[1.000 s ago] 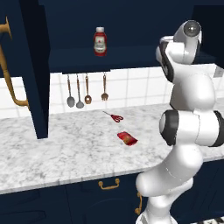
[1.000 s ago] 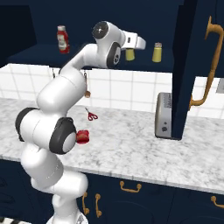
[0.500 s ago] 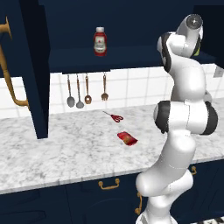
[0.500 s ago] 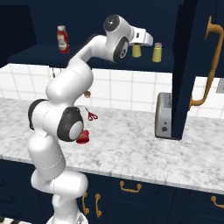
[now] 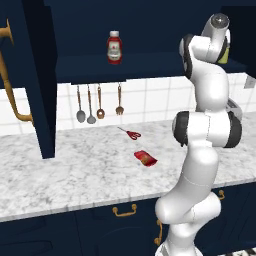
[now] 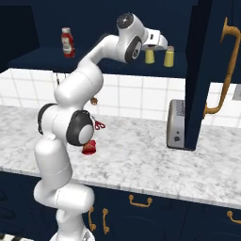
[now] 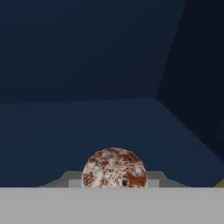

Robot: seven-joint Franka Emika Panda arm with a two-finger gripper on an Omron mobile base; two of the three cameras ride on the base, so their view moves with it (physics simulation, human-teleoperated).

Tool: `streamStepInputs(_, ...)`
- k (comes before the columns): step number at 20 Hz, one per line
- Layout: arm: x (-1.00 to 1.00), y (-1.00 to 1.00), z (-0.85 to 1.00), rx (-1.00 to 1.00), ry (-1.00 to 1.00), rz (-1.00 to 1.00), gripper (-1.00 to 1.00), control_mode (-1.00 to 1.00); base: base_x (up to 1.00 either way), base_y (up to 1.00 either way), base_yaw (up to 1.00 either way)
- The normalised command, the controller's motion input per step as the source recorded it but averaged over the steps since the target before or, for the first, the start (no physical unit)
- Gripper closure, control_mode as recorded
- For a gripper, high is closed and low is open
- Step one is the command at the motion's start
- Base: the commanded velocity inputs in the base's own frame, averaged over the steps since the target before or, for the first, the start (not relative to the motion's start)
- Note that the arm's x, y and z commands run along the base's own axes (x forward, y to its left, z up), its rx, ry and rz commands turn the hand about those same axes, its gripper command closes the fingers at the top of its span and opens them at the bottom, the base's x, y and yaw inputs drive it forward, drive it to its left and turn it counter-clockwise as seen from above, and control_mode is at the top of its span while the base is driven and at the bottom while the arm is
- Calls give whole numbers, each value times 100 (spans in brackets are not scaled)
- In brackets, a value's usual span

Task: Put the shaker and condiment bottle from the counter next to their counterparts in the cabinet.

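Arm raised, reaching into the dark navy-blue wall cabinet (image 6: 108, 63) at shelf height. Claw (image 6: 156, 45) sits directly over the small dull golden-yellow cylindrical shaker with pale greyish cap (image 6: 149, 56), clamped on it from above. Shaker stands upright on the cabinet shelf, toward the shelf's right end, just beside the brighter yellow shaker with beige cap (image 6: 169, 56); a narrow gap shows between the two. In the hand view a round speckled rust-and-white disc (image 7: 114, 168) lies between the claw tips, seen end-on; cabinet floor and back wall beyond it.

Plump red ketchup bottle with white label and white cap (image 5: 114, 47) stands upright on the same shelf, toward its left end, well apart from both shakers.

Slim flattened red condiment bottle with speckled orange-yellow label (image 5: 145, 158) lies flat on the grey-white marble bench (image 5: 75, 170), mid-depth, well apart from the front edge. Red-handled scissors (image 5: 130, 133) lie near it, closer to the bench's back edge. Grey metal toaster (image 6: 177, 124) stands toward the bench's right end, beside the open cabinet door with brass handle (image 6: 226, 70).
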Motion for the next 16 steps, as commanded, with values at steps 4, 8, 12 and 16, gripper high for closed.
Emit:
streamStepInputs(4, 27, -5, 0, 0, 0, 0, 100, -100, 0, 0, 0)
streamStepInputs(8, 23, -16, 0, 0, 0, 0, 100, -100, 0, 0, 0)
streamStepInputs(12, 24, -20, 0, 0, 0, 0, 100, -100, 0, 0, 0)
streamStepInputs(16, 4, -6, 0, 0, 0, 0, 100, -100, 0, 0, 0)
